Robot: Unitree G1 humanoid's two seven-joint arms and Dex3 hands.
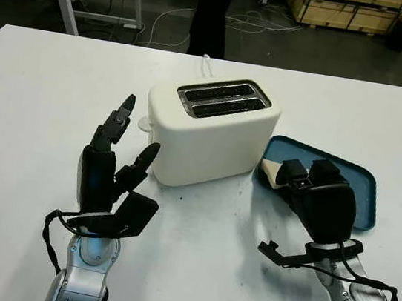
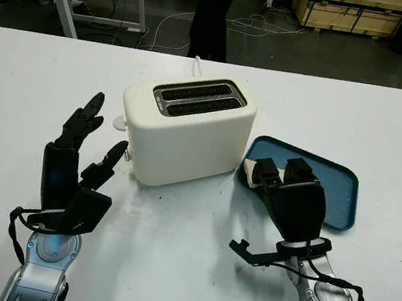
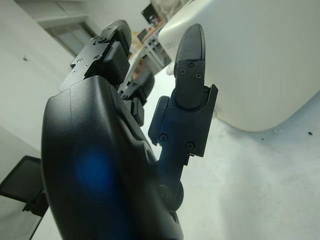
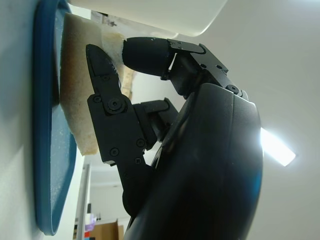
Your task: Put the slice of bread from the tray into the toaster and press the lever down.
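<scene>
We see a wide white surface [image 1: 37, 90] carrying everything, with a dark floor, cables and a person's dark-clad legs [image 1: 209, 17] beyond its far edge. Near the middle of the surface stands the white toaster [image 1: 211, 133], its two slots facing up and showing dark and empty (its lever sits on the end toward the left robot hand, a small white tab in the upper half of that side). Just to the right of the toaster lies the blue tray [image 1: 356, 191], flat on the surface, its near left corner close to the toaster's base.

The left robot hand [image 1: 113, 164] is raised upright in front of the toaster's left end, near it but apart from it, holding nothing and open; in the left wrist view its thumb [image 3: 189, 60] stands up beside the toaster's white wall [image 3: 260, 60].

The right robot hand [image 2: 286, 185] reaches over the near left corner of the tray, and its fingers are closing on the slice of bread [image 4: 75, 80]. In the right wrist view we find the slice on the tray, pale with a tan crust, with one fingertip [image 4: 145, 52] pressed against its upper face and the thumb [image 4: 105, 75] at its edge. We cannot tell whether the slice has left the tray floor.
</scene>
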